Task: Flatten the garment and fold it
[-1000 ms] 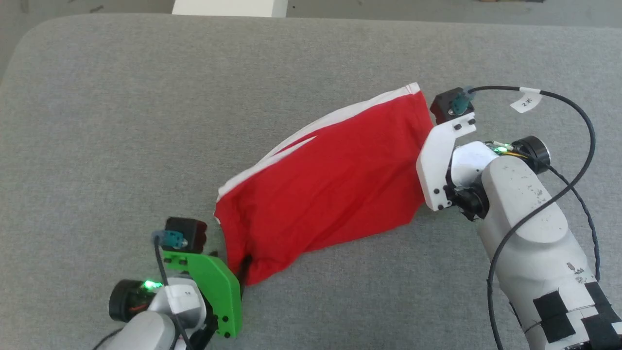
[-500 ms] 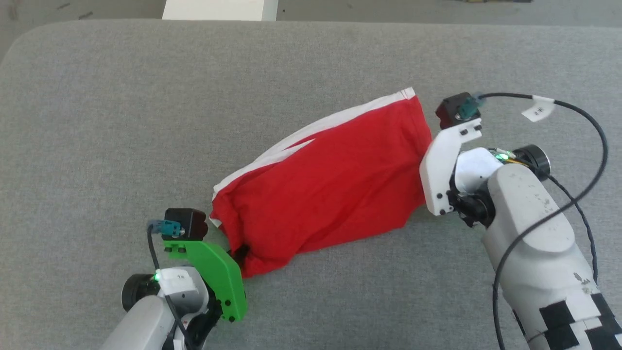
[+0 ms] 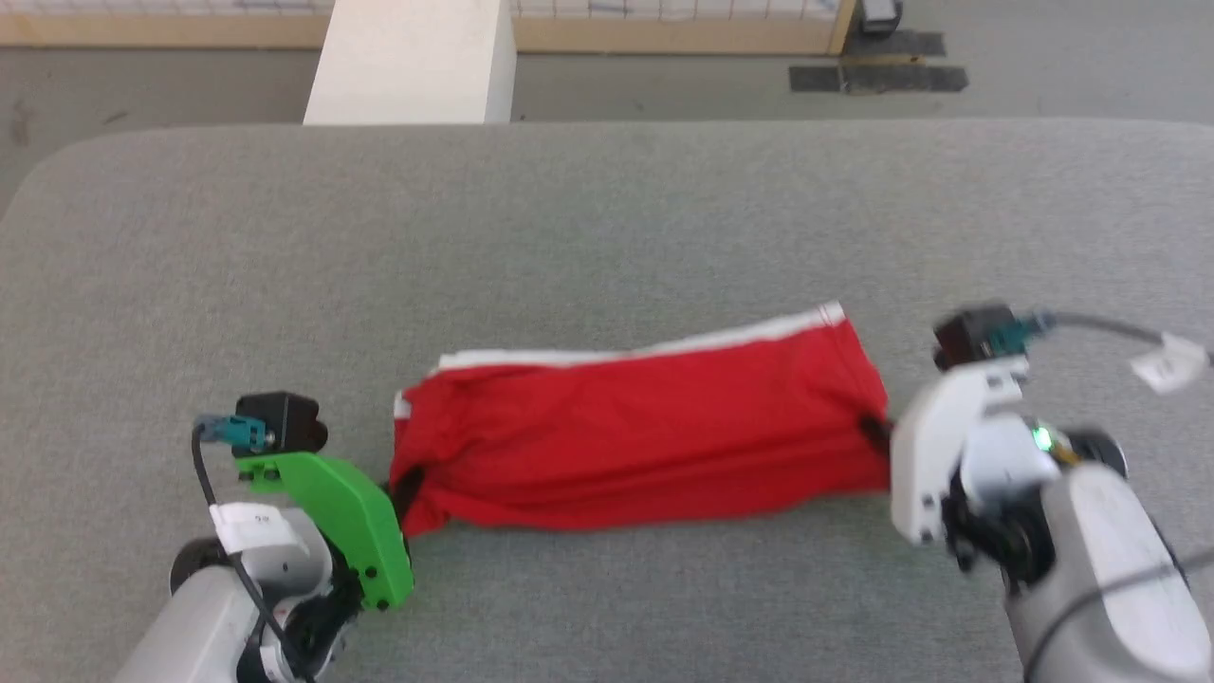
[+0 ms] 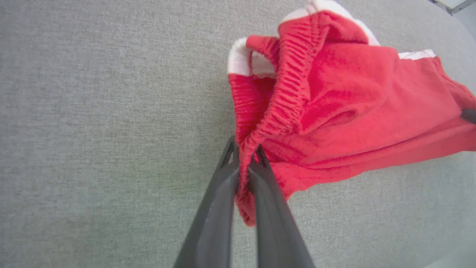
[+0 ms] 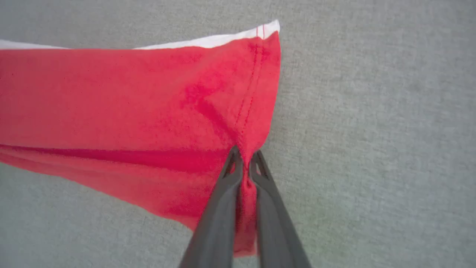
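The garment [image 3: 645, 441], red shorts with a white stripe along the far edge, is stretched left to right over the grey padded surface. My left gripper [image 3: 406, 489] is shut on its left end. In the left wrist view the dark fingers [image 4: 219, 201] pinch the gathered elastic waistband of the garment [image 4: 334, 111]. My right gripper [image 3: 874, 429] is shut on the right end. In the right wrist view its fingers [image 5: 223, 201] clamp the stitched hem of the garment [image 5: 130, 104]. The cloth is taut between the two grips, slightly bunched at the left.
The grey padded surface [image 3: 607, 218] reaches all around the garment, with rounded far corners. Beyond its far edge stand a white block [image 3: 410, 62] and the floor with dark tape marks [image 3: 877, 76]. A cable with a white tag [image 3: 1171, 360] trails from my right wrist.
The head camera has tilted up, showing more floor. My left gripper has shut on the garment's waistband. The garment, slanted before, is now pulled out level and taut between both grippers.
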You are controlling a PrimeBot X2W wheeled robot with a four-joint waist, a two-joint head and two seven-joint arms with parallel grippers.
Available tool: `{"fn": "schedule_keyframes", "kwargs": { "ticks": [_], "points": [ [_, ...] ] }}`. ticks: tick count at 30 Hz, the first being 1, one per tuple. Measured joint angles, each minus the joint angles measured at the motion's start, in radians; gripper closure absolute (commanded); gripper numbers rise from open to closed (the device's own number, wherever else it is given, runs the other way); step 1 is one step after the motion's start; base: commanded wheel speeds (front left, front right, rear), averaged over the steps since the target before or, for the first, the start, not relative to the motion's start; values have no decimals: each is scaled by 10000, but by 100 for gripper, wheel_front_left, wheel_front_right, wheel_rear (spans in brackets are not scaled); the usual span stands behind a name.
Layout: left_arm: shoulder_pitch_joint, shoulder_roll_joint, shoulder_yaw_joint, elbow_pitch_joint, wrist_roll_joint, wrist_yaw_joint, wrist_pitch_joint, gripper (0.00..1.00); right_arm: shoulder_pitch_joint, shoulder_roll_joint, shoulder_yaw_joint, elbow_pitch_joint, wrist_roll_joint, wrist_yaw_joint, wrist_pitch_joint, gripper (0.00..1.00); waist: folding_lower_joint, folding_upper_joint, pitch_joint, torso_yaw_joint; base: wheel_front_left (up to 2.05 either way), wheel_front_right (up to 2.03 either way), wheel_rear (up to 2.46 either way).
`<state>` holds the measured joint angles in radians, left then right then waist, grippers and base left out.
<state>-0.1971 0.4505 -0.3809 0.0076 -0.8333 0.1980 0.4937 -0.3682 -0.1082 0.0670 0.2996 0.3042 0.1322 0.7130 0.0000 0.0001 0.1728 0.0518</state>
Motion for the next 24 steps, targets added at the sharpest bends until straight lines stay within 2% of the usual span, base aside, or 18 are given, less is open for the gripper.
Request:
{"fn": "schedule_keyframes", "kwargs": {
  "ticks": [5,8,9,10,11,12,16,19,22,24],
  "points": [
    [534,2,-163,56,-257,73,453,100,1933,297,-725,-1680,111,0,355,100,0,0,-307,-223,0,0,0],
    [808,2,-198,307,-474,159,704,100,2807,495,-922,-2272,213,0,454,100,0,0,-395,-355,0,0,0],
    [887,0,-198,393,-579,161,779,66,3030,548,-961,-2380,221,0,453,100,0,0,-413,-403,0,0,0],
    [937,0,-199,468,-662,186,819,0,3183,581,-1003,-2435,230,0,451,100,0,0,-426,-448,0,0,0],
    [960,-2,-194,518,-696,207,857,0,3282,585,-1022,-2462,240,0,453,53,0,0,-436,-478,0,0,0],
    [967,-2,-180,575,-755,236,915,0,3374,583,-1043,-2481,424,0,430,0,0,0,-451,-510,0,0,0],
    [984,-8,59,435,-886,238,853,0,3499,579,-1210,-2637,1014,0,-38,0,0,0,-535,-573,0,0,0],
    [985,-4,525,-159,-1114,293,562,0,3499,575,-1452,-2993,1290,0,-282,0,0,0,-594,-584,0,0,0],
    [946,125,1149,-917,-1053,316,-249,0,3496,571,-1751,-3446,1344,0,-351,0,0,0,-603,-593,0,0,0],
    [854,313,1563,-1229,-598,219,-1235,0,3446,571,-1841,-3611,1189,0,-144,0,0,0,-559,-622,0,0,0]
  ]
}}
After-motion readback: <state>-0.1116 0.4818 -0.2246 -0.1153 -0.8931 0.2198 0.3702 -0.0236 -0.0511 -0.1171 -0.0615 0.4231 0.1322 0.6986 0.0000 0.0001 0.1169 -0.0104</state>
